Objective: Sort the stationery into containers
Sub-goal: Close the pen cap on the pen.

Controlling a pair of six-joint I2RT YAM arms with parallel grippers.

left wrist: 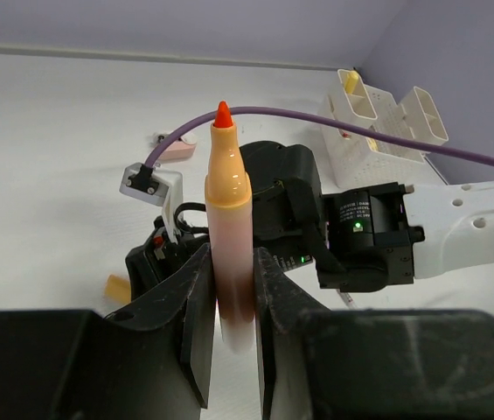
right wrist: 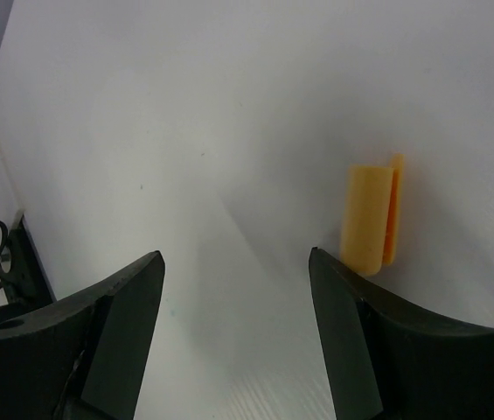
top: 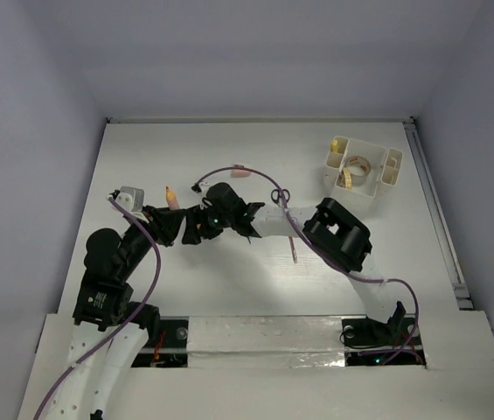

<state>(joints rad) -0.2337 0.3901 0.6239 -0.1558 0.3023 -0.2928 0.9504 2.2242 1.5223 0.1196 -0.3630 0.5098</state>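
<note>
Clamping the orange marker (left wrist: 227,188) upright at frame centre, the left gripper (left wrist: 232,262) pinches hard; the right gripper (right wrist: 236,258) gapes wide, empty. Orange cap (right wrist: 369,219) lies right, beside one finger. Better shift across before closing.

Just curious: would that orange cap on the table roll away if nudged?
Probably not far: the orange cap has a side clip that should stop it rolling. It looks like small, smooth plastic, so likely light and prone to skid.
</note>
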